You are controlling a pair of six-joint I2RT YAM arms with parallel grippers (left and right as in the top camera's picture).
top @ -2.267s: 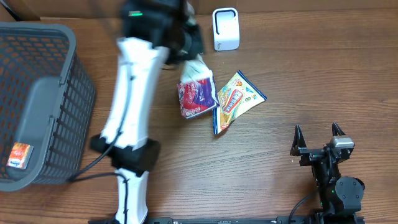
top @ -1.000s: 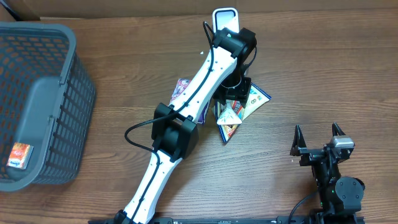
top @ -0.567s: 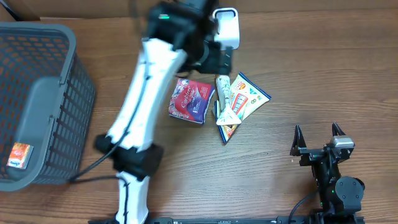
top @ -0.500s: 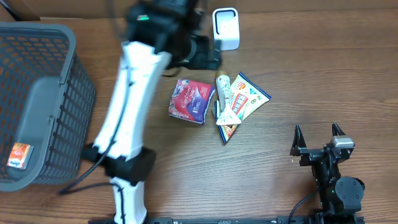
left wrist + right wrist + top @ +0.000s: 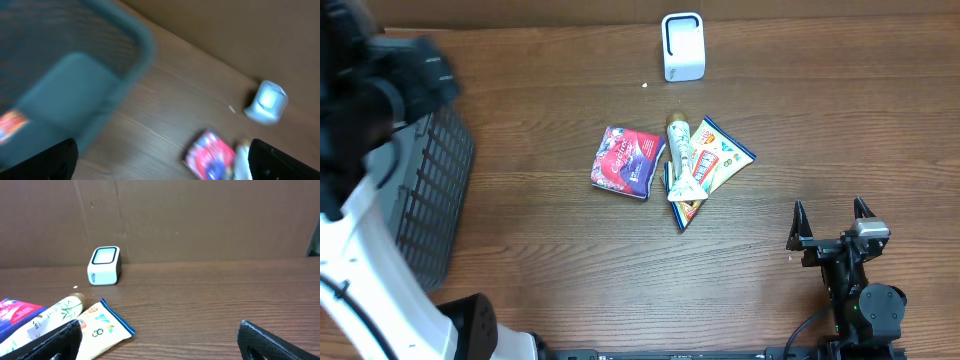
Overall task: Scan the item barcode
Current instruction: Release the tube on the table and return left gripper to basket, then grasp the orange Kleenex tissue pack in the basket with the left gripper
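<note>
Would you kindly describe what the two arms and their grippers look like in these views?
The left arm has glossy white link covers and black joint housings; the left gripper shows dark, blurred fingers. The right arm is black, with a grey block at the wrist and a thin black cable at its base. The right gripper has two tapering black fingers.

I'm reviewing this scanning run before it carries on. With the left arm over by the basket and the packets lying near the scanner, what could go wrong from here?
1. The white tube lies across the yellow snack pouch, touching it, so a grasp on either may drag or lift both.
2. The open left hand hangs by the grey mesh basket and its camera view is blurred. A quick swing back towards the items could clip the rim.
</note>
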